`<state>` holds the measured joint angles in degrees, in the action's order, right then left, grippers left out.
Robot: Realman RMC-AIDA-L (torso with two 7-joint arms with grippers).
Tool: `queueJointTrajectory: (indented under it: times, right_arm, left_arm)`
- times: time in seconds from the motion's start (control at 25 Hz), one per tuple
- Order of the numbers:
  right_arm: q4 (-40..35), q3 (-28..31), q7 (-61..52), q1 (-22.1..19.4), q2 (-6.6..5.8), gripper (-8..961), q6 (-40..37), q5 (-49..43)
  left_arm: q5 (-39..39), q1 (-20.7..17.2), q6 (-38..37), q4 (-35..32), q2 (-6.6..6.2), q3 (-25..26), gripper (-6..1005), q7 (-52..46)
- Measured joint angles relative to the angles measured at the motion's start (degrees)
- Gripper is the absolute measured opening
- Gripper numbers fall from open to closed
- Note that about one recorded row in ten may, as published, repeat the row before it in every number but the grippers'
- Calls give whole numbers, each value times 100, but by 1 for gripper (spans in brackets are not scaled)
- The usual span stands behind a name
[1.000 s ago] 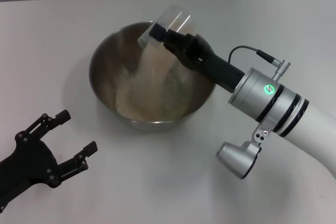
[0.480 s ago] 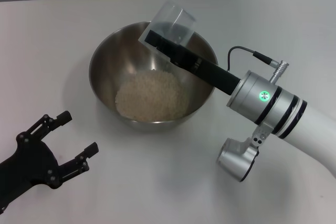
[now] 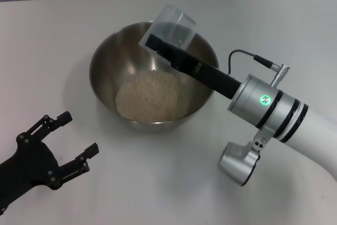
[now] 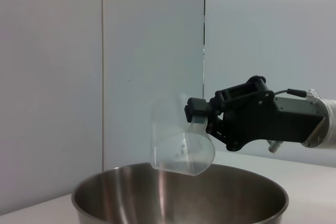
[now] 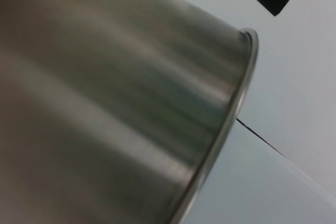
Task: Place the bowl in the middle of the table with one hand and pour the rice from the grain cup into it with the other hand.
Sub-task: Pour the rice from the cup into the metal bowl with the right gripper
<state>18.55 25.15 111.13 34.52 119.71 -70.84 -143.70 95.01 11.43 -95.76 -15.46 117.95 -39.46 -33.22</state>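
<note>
Rice (image 3: 151, 96) in bowl (image 3: 105, 56); tilted grain cup (image 3: 174, 23) above.

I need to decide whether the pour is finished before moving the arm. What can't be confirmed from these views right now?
- A few grains left inside the small translucent plastic cup: head view, the right tool covers part of it; left wrist view, too small to tell.
- The heap of white rice: left wrist view, hidden behind the wall of the large stainless-steel bowl.
- Cup and rice: right wrist view shows only the bowl's outer wall.
</note>
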Motion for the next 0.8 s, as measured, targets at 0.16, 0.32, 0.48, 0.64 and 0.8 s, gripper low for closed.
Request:
queueJointTrajectory:
  times: [0.16, 0.32, 0.48, 0.64, 0.8]
  right_arm:
    - [134, 39, -772, -62, 4, 26, 0, 55]
    - [458, 95, -2196, -208, 7, 26, -1, 484]
    - [622, 144, -4623, -344, 9, 26, -47, 971]
    - [544, 206, -6665, -381, 9, 26, -32, 1007]
    - [336, 245, -9114, -343, 9, 26, -17, 1032]
  left_arm:
    - [0, -1, -5, 0, 0, 0, 869, 0]
    - [0, -8, -26, 0, 0, 0, 869, 0]
    - [0, -18, -33, 0, 0, 1, 869, -4]
    - [0, -18, -34, 0, 0, 0, 869, -17]
    - [0, -19, -44, 0, 0, 1, 870, -25]
